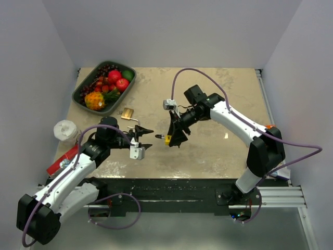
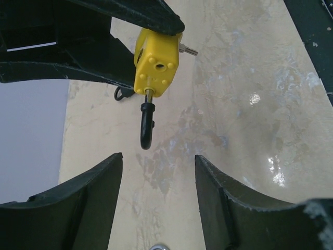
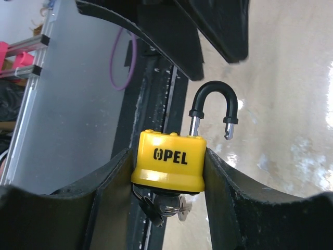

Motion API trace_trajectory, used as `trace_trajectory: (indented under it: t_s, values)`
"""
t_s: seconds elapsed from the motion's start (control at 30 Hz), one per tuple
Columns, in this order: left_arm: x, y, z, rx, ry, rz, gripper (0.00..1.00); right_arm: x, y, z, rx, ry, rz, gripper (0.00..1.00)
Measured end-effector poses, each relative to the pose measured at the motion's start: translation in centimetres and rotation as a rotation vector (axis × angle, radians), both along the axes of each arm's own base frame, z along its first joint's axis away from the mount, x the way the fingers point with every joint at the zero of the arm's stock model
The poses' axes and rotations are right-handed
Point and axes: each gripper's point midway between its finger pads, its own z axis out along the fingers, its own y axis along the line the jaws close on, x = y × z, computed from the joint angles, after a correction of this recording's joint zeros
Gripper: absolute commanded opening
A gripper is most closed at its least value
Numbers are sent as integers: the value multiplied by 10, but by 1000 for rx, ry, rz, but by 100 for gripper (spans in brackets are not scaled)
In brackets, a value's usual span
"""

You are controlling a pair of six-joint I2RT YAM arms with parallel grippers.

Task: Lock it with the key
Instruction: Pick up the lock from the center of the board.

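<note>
Left gripper [image 2: 158, 162] spread wide; right gripper [image 3: 167, 156] clamped, seemingly facing it.

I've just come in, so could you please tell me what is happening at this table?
The right gripper holds a yellow padlock by its body, above the table. Its shackle is open and a key sticks out of the base. The left gripper is open, facing the shackle end, touching nothing. The lock is not yet shut.

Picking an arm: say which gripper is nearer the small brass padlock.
Left. The left gripper hovers just near-right of the brass padlock; the right gripper, clamping a yellow plastic padlock, is farther right.
</note>
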Motion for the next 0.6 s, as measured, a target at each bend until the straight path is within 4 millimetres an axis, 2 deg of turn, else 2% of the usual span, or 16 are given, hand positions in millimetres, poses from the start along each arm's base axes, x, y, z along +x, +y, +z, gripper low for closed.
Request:
trace_trajectory:
  t_s: [0.33, 0.6]
  values:
    - [-5, -21, -1, 15, 19, -30, 41, -23, 6, -1, 0, 50, 24, 0]
    - [-7, -26, -1, 17, 21, -29, 37, -24, 9, 6, 16, 40, 18, 0]
